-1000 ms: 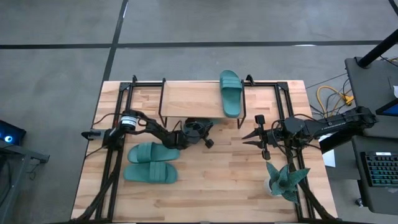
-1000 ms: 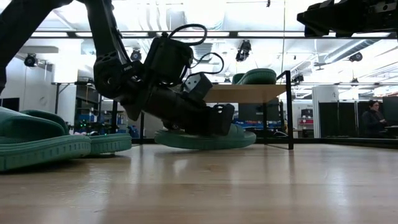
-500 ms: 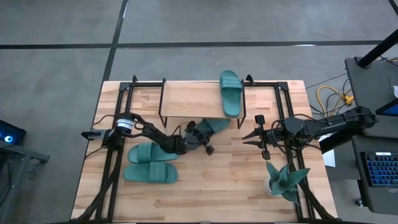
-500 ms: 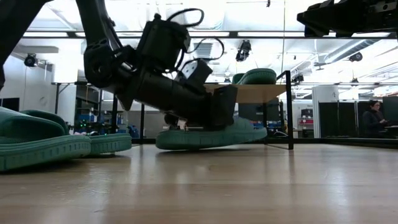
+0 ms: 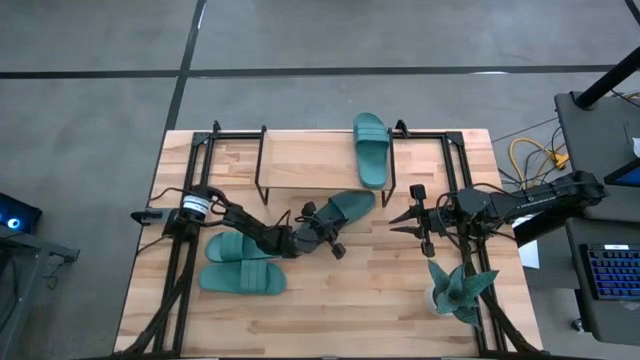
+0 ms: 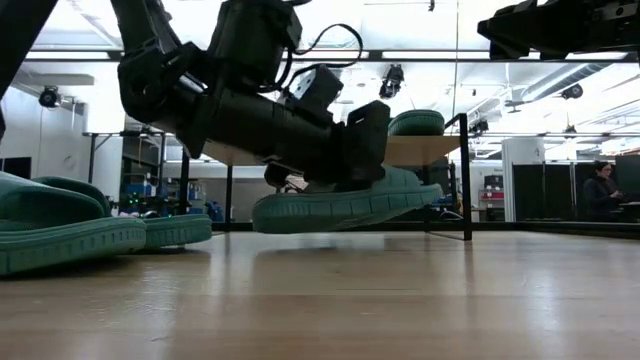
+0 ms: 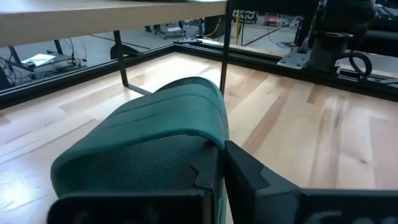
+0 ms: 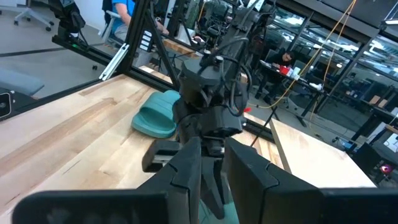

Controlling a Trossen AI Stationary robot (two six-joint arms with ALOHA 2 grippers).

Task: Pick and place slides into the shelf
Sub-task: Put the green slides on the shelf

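Note:
My left gripper is shut on one teal slide in front of the shelf, just off its near edge. In the low view this slide hangs above the tabletop, its right end higher. Another slide lies flat on the shelf's top board, at its right end. Two more slides rest on their soles on the table near the left arm. My right gripper is open and holds still over the table to the right of the shelf, touching nothing. My left gripper holds the slide by the side edge of its ribbed strap. One finger is inside under the strap and the other finger is outside. The fingers come slanting down from the table's left. The slide is lifted clear and slightly tilted.
The shelf's thin black legs stand close behind the held slide. A teal spiky plant sits near the right near corner. Black frame rails run along the table's sides. People sit in the room beyond the table.
My left gripper has drawn back toward the table's near edge and risen. The slide, which lay with its sole on the table under the shelf's front edge, has come out from under it, turned its far end to the right, and now hangs clear of the tabletop.

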